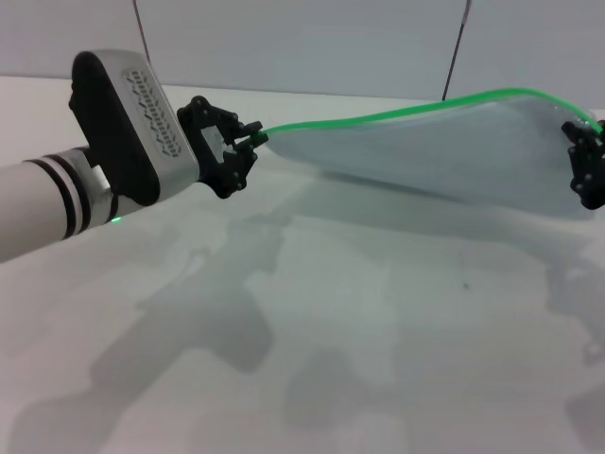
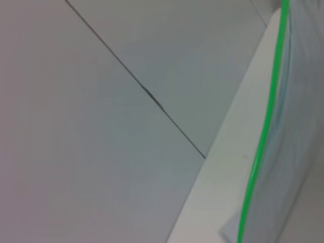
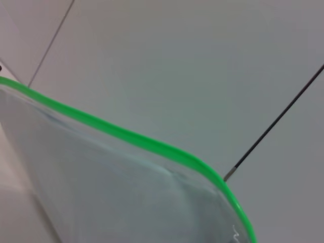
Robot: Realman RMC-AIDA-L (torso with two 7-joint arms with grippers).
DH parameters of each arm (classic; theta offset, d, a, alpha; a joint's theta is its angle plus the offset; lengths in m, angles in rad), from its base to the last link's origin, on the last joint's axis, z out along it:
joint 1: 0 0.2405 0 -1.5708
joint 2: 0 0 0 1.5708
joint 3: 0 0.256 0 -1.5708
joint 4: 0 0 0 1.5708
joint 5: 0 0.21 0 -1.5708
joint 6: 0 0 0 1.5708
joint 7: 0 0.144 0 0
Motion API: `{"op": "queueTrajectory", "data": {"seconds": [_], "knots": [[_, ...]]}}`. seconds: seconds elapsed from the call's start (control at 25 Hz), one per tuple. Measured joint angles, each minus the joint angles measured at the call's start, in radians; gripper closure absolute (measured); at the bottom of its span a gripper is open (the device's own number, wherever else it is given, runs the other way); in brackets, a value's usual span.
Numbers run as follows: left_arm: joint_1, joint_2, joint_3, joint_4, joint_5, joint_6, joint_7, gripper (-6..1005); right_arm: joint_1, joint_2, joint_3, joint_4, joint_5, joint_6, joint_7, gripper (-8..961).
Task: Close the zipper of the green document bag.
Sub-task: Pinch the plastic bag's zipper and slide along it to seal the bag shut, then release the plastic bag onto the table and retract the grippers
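Head view: the document bag (image 1: pixel 454 142) hangs lifted above the table (image 1: pixel 378 331) near its far edge, held between 2 grippers. The left gripper (image 1: pixel 248 140) is pinched narrow on the zipper (image 1: pixel 378 115); the right gripper (image 1: pixel 586 170) grips the opposite end. Left wrist view: the zipper (image 2: pixel 263 131) runs beside a wall seam (image 2: pixel 152 96). Right wrist view: the bag's (image 3: pixel 101 187) green edge curves at its corner.

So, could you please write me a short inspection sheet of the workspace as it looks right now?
Surface: plain white table, bare apart from shadows and one small dark speck.
Job's things: green document bag held up off the table between the two grippers, zipper along its top edge, sagging towards the left; slider not discernible.
Clutter: nothing seen.
Grippers: left gripper pinches the zipper's left end; right gripper grips the bag's right end at the frame edge.
Cables: nothing seen.
Surroundings: pale wall panels with thin dark seams behind the table.
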Motion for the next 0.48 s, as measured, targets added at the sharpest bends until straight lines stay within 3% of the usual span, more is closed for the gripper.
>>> {"op": "queueTrajectory", "data": {"seconds": [0.28,0.32,0.48], "knots": [[-0.002,0.0,-0.021,0.005,-0.096,0.015,0.011,837,-0.004,0.003,-0.038,0.061,0.009,0.158,0.015,795],[-0.003,0.0,-0.024,0.005,-0.113,0.015,0.012,828,-0.009,0.004,-0.057,0.075,0.014,0.222,0.024,794],[-0.003,0.0,-0.032,0.005,-0.217,0.039,0.029,793,-0.02,0.002,-0.156,0.154,0.065,0.578,0.09,646]]}}
